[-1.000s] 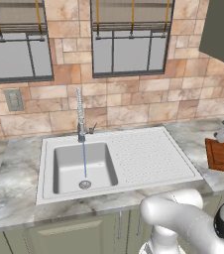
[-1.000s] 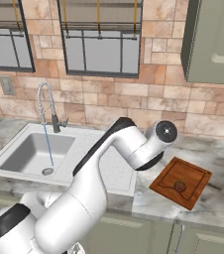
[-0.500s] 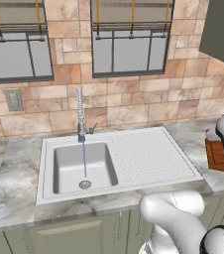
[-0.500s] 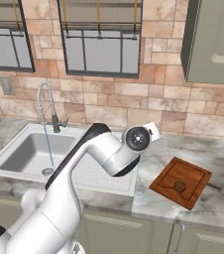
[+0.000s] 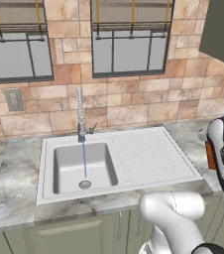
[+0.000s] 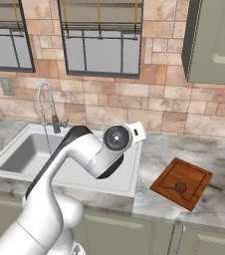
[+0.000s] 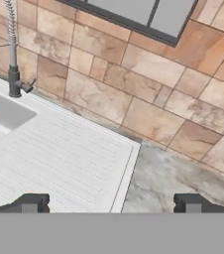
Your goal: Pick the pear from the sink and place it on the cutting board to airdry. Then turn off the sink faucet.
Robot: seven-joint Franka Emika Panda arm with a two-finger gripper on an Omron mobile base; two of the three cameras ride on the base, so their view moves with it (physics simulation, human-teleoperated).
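My arm [image 6: 79, 154] arches over the sink's [image 6: 129, 187] drainboard, wrist joint facing the camera; fingers hidden behind it. Cutting board [image 6: 182, 183] on the marble counter [image 6: 219, 199], off to the right of my hand, pear [image 6: 180, 187] resting near its middle. Sink faucet [image 6: 48, 107] to the left, thin water stream [image 6: 47, 139] falling into the basin.

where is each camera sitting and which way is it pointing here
Left base view: behind the arm to its left, looking forward and down at the sink and running sink faucet; white arm at lower right.
Right base view: behind the arm to its right, looking over the counter at the cutting board with the pear on it; arm rising from lower left.
Hand view: on the hand, facing the drainboard and tiled wall; the open gripper at the bottom.
All three share the sink and faucet.
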